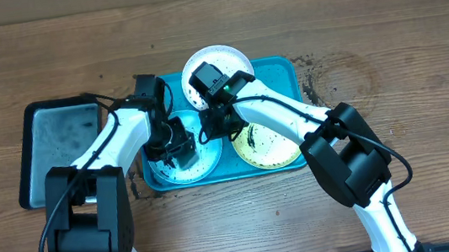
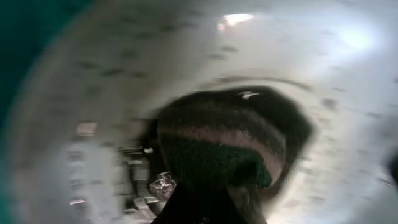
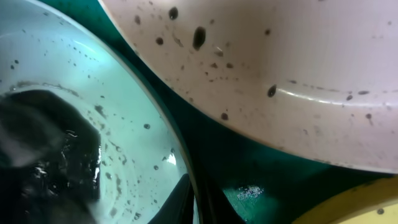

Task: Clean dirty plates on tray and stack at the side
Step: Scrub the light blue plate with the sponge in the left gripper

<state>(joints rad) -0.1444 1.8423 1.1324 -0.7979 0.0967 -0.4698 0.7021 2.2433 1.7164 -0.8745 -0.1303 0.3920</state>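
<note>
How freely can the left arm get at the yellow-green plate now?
Probably not: the right arm stretches over the yellow-green plate and stands between it and the left arm.

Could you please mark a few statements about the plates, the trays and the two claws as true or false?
1. All three plates lie side by side on the turquoise tray. True.
2. The left claw presses a dark sponge on the yellow-green plate. False: it works on the blue plate.
3. The white plate is spotless. False: black specks dot it.
4. The right claw is shut on the blue plate's rim. True.
5. The black tray lies to the right of the turquoise tray. False: it lies to its left.
</note>
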